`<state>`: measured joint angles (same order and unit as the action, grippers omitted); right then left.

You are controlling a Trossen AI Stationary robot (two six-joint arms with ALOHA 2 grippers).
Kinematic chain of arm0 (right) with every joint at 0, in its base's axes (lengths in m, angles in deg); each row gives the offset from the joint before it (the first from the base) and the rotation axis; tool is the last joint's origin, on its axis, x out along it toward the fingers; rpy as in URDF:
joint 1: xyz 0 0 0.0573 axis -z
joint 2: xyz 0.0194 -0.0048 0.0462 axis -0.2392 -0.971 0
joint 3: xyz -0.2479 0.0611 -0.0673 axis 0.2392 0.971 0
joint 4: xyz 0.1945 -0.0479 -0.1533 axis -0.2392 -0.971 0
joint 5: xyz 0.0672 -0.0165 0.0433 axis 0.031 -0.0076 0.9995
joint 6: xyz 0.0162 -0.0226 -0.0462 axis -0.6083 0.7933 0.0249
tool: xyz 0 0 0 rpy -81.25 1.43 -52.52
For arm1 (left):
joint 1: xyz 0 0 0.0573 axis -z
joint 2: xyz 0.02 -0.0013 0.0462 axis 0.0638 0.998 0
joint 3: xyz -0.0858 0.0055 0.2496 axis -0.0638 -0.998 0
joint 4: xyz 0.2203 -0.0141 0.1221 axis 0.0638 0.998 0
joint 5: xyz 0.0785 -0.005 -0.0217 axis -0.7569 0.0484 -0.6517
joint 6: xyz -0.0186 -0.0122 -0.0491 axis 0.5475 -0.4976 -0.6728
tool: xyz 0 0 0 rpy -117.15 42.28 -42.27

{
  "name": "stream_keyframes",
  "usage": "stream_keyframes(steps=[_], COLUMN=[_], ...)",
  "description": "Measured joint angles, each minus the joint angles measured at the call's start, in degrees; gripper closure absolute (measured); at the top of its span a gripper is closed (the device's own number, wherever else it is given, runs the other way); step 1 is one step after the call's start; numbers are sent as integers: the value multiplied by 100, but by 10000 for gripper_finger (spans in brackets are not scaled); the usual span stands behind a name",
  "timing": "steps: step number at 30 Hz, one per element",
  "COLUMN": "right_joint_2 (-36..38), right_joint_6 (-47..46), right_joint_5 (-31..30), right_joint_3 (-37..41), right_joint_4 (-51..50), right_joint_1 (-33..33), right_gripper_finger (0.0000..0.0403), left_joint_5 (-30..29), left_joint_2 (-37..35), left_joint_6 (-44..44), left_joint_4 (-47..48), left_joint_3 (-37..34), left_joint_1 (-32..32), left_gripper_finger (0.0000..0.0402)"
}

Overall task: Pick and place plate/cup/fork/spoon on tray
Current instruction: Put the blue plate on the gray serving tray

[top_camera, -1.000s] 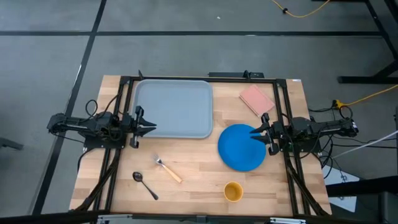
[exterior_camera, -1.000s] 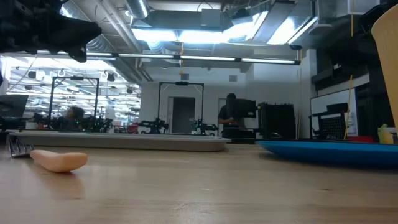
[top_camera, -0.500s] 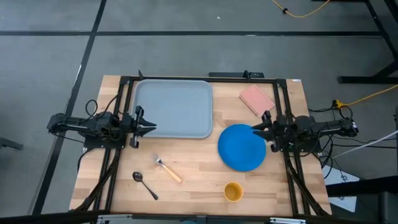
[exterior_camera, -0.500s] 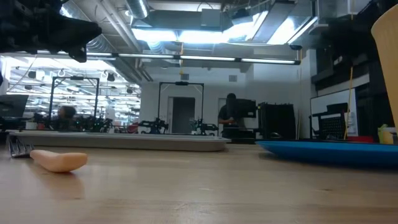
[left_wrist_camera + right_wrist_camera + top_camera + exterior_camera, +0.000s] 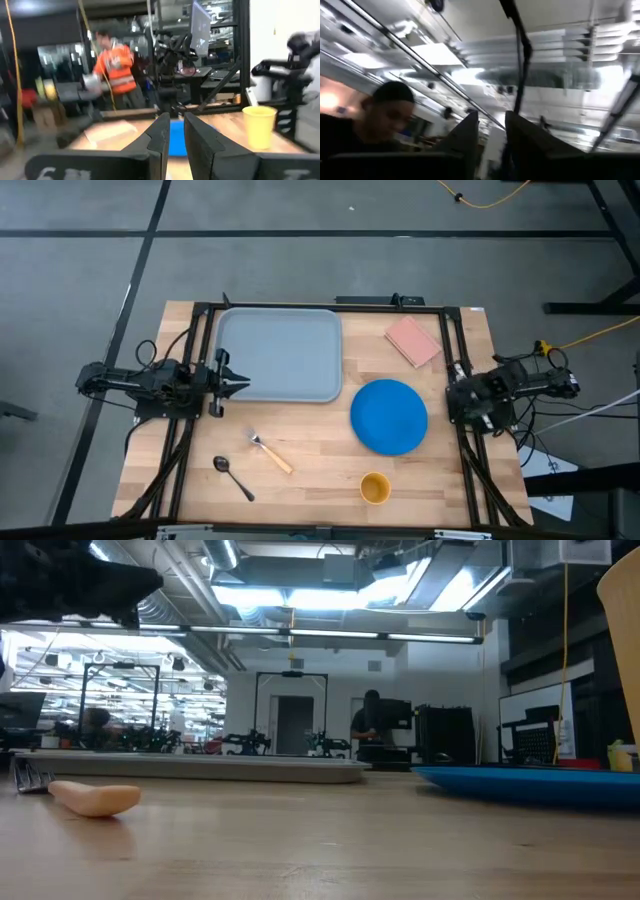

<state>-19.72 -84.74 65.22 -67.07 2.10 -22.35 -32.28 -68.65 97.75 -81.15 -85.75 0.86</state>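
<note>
The blue plate (image 5: 389, 416) lies flat on the table at the right, and also shows in the low view (image 5: 530, 783). The yellow-orange cup (image 5: 375, 488) stands near the front edge. The fork (image 5: 271, 453) and the dark spoon (image 5: 233, 477) lie front left. The grey-blue tray (image 5: 278, 355) lies at the back left. My left gripper (image 5: 245, 385) is slightly open and empty, above the tray's near edge, pointing right. My right gripper (image 5: 452, 394) is part open and empty, right of the plate; its wrist view looks up at the ceiling (image 5: 492, 135).
A pink square pad (image 5: 413, 341) lies at the back right, behind the plate. Black frame rails (image 5: 455, 360) run along both table sides. People show in the room beyond, one in orange (image 5: 112, 65). Bare wood lies between the fork and the plate.
My right gripper has drawn back from above the plate's right edge toward the table's right edge and has tipped upward. The plate and the other things have stayed where they were.
</note>
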Motion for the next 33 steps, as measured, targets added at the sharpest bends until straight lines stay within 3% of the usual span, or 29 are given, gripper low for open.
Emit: stream_keyframes(steps=[3,6,11,14,17,21,23,28,33], right_joint_2=[-274,-1024,-3162,-3971,-4203,-4470,-4595,-4652,-4648], right_joint_6=[-244,273,1196,1112,624,-215,-874,-3123,-5499], right_joint_5=[3,-336,-439,-581,-1819,-4667,-5598,-5992,-6764], right_joint_3=[-292,-538,-1386,-2226,-3284,-4622,-5084,-5488,-4939], right_joint_4=[115,77,369,-292,-2687,-6723,-8196,-10679,-12379], right_joint_1=[-67,-327,-987,-1098,-1062,-1045,-1039,-1045,-1041], right_gripper_finger=[300,300,300,300,300,300,300,300,300], left_joint_5=[14,17,73,341,720,1491,1868,2228,2078], left_joint_2=[-1,0,0,0,7,4,4,4,4], left_joint_6=[973,1651,1792,1480,928,210,34,-23,-56], left_joint_4=[-554,-983,-1230,-1084,-748,-748,-814,-980,-996], left_joint_3=[0,1,0,-1,1,0,-1,-1,1], left_joint_1=[0,0,0,0,0,0,0,2,2], left_gripper_finger=[353,353,353,353,353,353,353,353,353])
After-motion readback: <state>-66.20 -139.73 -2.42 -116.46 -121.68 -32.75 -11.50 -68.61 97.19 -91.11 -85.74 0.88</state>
